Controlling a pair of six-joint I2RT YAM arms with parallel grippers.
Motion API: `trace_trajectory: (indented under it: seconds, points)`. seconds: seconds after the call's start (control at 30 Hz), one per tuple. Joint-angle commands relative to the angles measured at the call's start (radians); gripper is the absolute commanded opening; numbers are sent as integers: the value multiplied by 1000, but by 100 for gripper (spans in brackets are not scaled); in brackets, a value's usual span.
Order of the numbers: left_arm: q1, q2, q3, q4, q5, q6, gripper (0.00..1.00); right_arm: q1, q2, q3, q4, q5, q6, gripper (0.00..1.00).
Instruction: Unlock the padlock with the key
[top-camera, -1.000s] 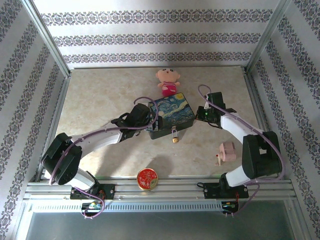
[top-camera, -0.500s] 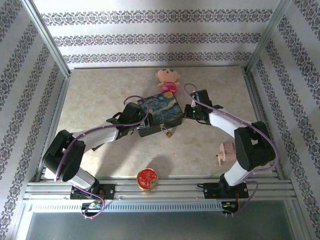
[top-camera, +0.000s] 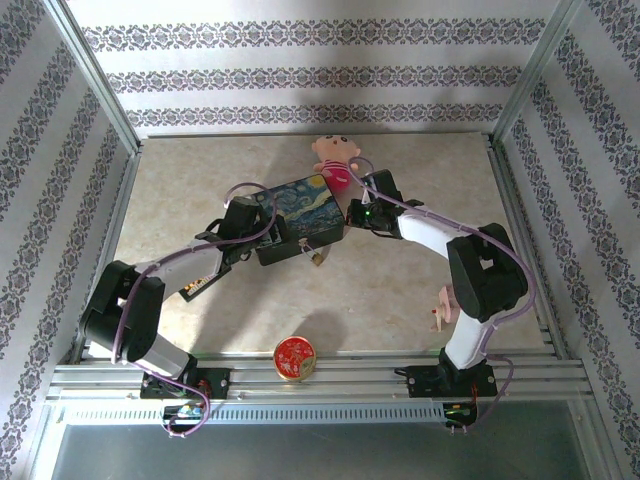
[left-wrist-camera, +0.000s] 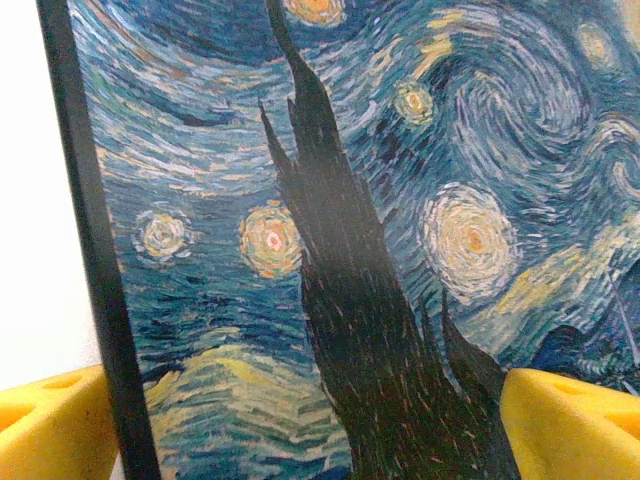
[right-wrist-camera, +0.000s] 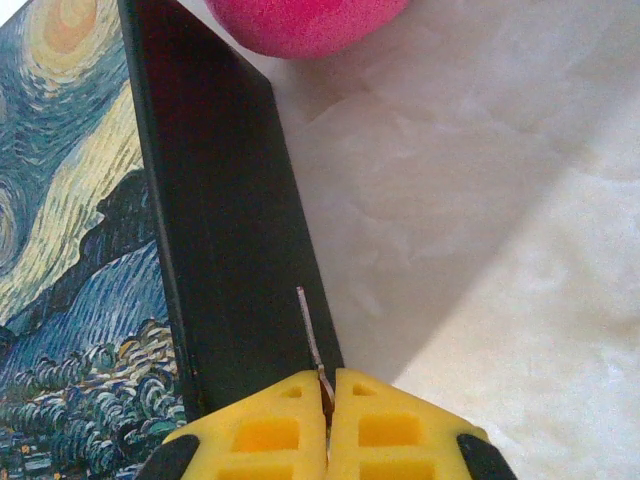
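Note:
The tiny brass padlock (top-camera: 318, 257) hangs at the near side of the blue painted tin box (top-camera: 297, 217). My left gripper (top-camera: 247, 224) is at the box's left end. It stands open, wide over the painted lid (left-wrist-camera: 330, 230), with one yellow fingertip (left-wrist-camera: 50, 425) past the lid's black edge and the other (left-wrist-camera: 575, 425) over the lid. My right gripper (right-wrist-camera: 327, 400) is at the box's right end, beside its black side wall (right-wrist-camera: 225, 250). It is shut on the key (right-wrist-camera: 311, 330), whose thin silvery blade sticks out from between the fingertips. In the top view the right gripper (top-camera: 362, 212) is just below the doll.
A pink plush doll (top-camera: 336, 160) lies right behind the box and the right gripper; its pink body (right-wrist-camera: 300, 18) is close ahead. A round red tin (top-camera: 294, 358) sits at the near edge. A pink object (top-camera: 451, 304) lies by the right arm's base.
The box with the padlock has shifted left and a little toward the back. Both grippers have moved left with it, and the right one now sits next to the doll.

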Motion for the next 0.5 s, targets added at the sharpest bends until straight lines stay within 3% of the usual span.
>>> trace_trajectory:
  seconds: [0.0, 0.17, 0.3, 0.47]
  points:
    - [1, -92, -2, -64, -27, 8, 95, 0, -19, 7, -7, -21, 12, 0]
    - [-21, -222, -52, -164, -85, -91, 95, -40, -115, -78, -35, 35, 21, 0]
    - [-146, -282, -62, -245, -229, -187, 94, -52, -206, -159, -56, 79, 32, 0]
    - [-307, -218, -55, -228, -325, -302, 94, -48, -313, -251, -70, 112, 41, 0]
